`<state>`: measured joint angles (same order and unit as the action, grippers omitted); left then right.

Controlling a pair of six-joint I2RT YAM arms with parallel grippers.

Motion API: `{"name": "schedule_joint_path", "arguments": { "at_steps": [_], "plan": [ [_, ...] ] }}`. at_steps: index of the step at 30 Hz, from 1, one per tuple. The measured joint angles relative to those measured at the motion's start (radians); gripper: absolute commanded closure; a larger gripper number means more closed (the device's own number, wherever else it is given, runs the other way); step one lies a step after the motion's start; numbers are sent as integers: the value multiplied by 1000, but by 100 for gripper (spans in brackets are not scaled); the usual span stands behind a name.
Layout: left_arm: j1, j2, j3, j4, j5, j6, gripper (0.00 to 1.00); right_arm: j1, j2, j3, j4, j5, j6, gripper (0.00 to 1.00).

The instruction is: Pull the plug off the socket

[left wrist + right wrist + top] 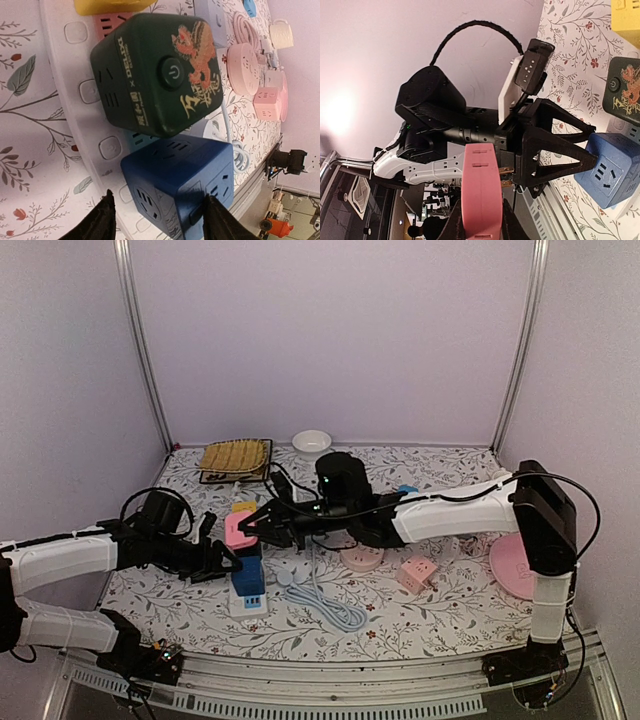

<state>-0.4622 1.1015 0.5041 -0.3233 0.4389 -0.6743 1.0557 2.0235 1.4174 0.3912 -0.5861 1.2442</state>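
A white power strip (248, 604) lies left of centre and carries a yellow cube (243, 507) and a blue cube (250, 574). The left wrist view also shows a dark green cube (155, 75) plugged in between them. My right gripper (258, 525) is shut on a pink plug (239, 530) and holds it above the strip. Its slotted side shows in the right wrist view, clear of any socket. My left gripper (157, 217) is closed on and holds the blue cube (175, 175). Its right finger touches the cube and its left finger touches it too.
A coiled white cable (325, 600) lies right of the strip. A pink round socket (362, 558), a pink cube (417, 573) and a pink plate (515, 565) sit to the right. A white bowl (311, 441) and a woven mat (236, 457) are at the back.
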Motion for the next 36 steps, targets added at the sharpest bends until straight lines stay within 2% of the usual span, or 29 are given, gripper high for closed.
{"name": "schedule_joint_path", "arguments": {
  "at_steps": [7, 16, 23, 33, 36],
  "plan": [
    [-11, -7, 6, -6, -16, -9, 41, 0, -122, -122, -61, 57, -38, 97],
    [-37, -40, 96, -68, -66, -6, 41, 0, -338, -331, -422, 219, -139, 97],
    [-49, -50, 152, -92, -84, 6, 41, 0, -510, -480, -672, 349, -145, 97],
    [-53, -40, 190, -116, -84, 20, 41, 0, -547, -594, -900, 456, -126, 97],
    [-53, -39, 196, -117, -84, 20, 41, 0, -546, -605, -930, 467, -117, 87]
  ]
}}
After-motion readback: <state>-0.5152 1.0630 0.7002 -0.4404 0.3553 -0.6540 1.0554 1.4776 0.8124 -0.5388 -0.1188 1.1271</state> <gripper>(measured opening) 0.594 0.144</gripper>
